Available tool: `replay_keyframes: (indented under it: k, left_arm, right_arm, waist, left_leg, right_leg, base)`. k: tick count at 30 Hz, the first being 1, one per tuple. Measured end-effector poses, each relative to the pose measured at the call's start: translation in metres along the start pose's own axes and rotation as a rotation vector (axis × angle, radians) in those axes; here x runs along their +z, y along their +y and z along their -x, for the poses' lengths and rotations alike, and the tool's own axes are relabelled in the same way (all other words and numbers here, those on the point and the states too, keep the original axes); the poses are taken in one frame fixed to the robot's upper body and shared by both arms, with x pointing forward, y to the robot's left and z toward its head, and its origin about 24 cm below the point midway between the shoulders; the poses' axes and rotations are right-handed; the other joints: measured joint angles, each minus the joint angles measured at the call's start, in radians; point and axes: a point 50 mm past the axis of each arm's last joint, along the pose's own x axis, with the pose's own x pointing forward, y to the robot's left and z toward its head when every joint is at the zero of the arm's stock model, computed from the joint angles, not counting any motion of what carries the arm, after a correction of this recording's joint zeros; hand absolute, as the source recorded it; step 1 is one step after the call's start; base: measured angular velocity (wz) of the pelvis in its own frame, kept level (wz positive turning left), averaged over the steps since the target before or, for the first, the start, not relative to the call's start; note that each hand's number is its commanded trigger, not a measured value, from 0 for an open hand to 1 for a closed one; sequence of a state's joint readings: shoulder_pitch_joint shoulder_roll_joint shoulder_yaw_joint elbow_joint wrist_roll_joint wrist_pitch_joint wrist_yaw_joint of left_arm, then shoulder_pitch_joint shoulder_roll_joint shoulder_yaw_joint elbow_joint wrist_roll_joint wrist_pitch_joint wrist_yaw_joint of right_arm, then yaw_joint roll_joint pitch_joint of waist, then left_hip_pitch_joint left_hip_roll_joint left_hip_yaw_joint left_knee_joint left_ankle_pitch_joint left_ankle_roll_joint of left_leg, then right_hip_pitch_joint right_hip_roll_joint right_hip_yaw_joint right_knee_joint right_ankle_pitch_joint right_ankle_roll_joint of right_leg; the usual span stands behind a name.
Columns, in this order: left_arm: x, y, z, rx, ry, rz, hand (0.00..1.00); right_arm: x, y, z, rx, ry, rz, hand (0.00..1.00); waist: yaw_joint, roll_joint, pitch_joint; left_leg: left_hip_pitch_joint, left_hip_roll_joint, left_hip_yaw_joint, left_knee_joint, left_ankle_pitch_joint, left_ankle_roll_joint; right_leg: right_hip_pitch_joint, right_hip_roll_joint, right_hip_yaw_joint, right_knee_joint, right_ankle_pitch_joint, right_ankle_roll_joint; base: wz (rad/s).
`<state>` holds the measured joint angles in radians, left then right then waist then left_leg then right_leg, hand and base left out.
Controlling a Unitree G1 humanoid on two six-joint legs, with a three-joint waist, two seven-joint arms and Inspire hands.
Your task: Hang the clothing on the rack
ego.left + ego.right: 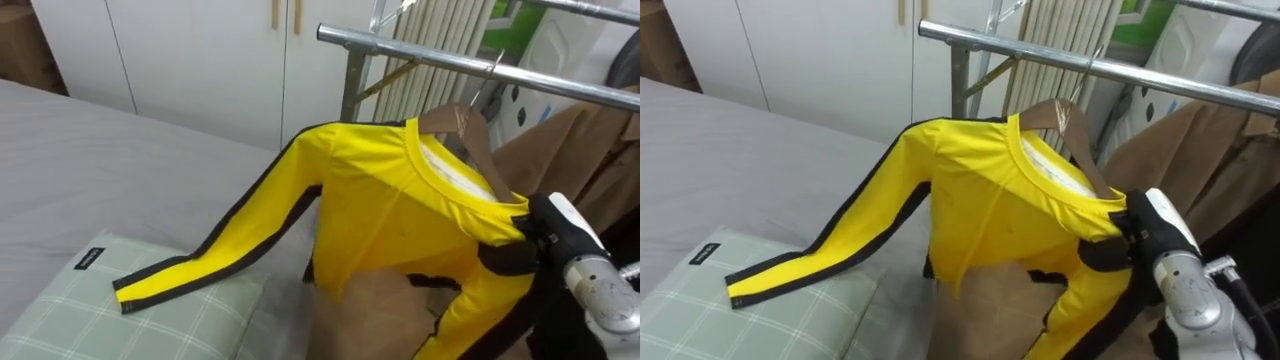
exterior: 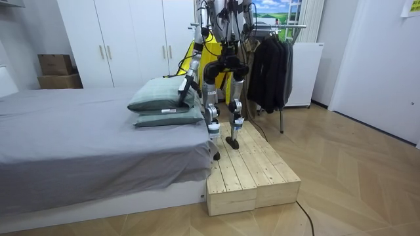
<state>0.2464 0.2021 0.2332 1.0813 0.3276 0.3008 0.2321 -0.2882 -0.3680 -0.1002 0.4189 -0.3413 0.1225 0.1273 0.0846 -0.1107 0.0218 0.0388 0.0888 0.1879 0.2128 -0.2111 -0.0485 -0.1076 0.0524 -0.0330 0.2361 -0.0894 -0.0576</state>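
A yellow long-sleeved shirt (image 1: 390, 215) with black side stripes sits on a wooden hanger (image 1: 470, 135). The hanger's hook (image 1: 492, 72) reaches up to the metal rail (image 1: 440, 60) of the clothes rack. My right hand (image 1: 535, 235) is at the shirt's right shoulder, its dark fingers curled on the cloth there. One sleeve (image 1: 200, 262) trails down to the left, its cuff lying on a green checked pillow (image 1: 60, 320). In the room view my left hand (image 2: 182, 90) hangs low beside the pillows (image 2: 161, 98).
I stand on a wooden platform (image 2: 252, 177) between the grey bed (image 1: 90, 170) and the rack. Brown garments (image 1: 570, 150) hang on the rail to the right, and dark coats (image 2: 269, 65) further along. White wardrobe doors (image 1: 200, 50) stand behind.
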Motion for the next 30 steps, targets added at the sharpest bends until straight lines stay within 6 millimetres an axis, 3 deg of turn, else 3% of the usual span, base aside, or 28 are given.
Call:
replay_keyframes:
  k: [30]
  left_arm:
    - [0.000,0.000,0.000,0.000,-0.001,-0.001,0.00]
  right_arm:
    - [-0.020,0.008,-0.002,0.067,0.064,-0.035,1.00]
  waist:
    - [0.005,0.023,-0.0011]
  left_leg:
    - [0.009,0.001,-0.002,-0.007,0.000,0.000]
  right_leg:
    - [0.005,0.001,0.000,-0.016,0.001,-0.001]
  base:
    - [0.00]
